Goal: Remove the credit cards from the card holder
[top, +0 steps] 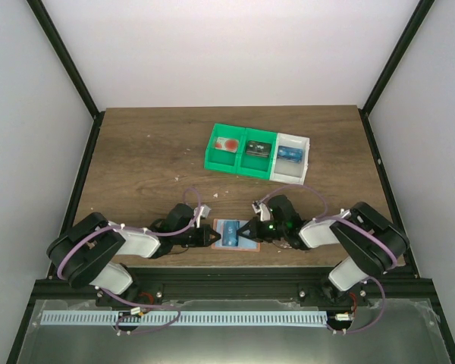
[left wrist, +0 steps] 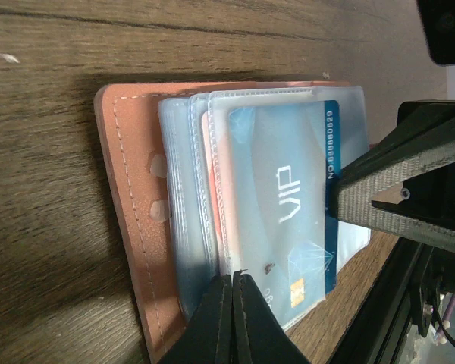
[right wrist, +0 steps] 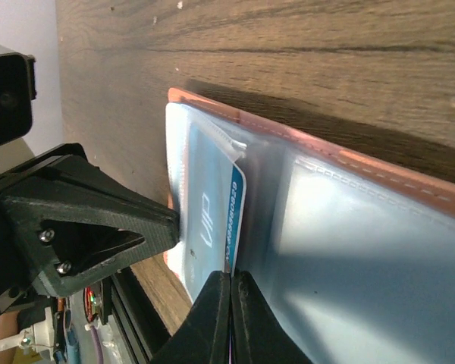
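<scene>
The holder (left wrist: 129, 212) lies open on the table (top: 152, 167) near its near edge, between both grippers; a blue card (left wrist: 288, 205) sits in its clear sleeve (left wrist: 183, 227). The left gripper (left wrist: 233, 276) has its jaws together on the sleeve; the right gripper (right wrist: 231, 276) has its jaws together at the card's edge.

Salmon-pink flat leather card holder (left wrist: 129, 189): pale stitching along border. Light-blue rectangular plastic card (left wrist: 288, 182): white VIP lettering, darker blue edge band. At 12 o'clock: green rectangular plastic bins (top: 220, 165), white rectangular plastic bin (top: 290, 175). Brown wooden table (top: 136, 167): dark grain streaks.
</scene>
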You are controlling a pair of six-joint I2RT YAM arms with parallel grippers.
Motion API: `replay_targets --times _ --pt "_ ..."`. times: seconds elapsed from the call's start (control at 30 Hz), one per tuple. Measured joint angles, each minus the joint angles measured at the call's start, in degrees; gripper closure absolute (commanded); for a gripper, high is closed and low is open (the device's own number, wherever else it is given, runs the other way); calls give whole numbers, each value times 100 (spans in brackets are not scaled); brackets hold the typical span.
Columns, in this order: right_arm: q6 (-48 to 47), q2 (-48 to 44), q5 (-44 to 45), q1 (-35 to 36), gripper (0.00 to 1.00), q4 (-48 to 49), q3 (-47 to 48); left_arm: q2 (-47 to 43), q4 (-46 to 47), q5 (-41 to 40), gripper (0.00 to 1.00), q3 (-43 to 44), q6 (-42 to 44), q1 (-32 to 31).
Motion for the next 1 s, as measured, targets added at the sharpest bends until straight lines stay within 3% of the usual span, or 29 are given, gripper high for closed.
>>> replay_targets --times 0.7,1.0 --pt "-380 -957 61 -610 100 -807 -190 2 -7 -9 100 0 4 61" --pt "-673 -1812 474 -890 99 -1709 -177 15 0 -2 100 0 2 70"
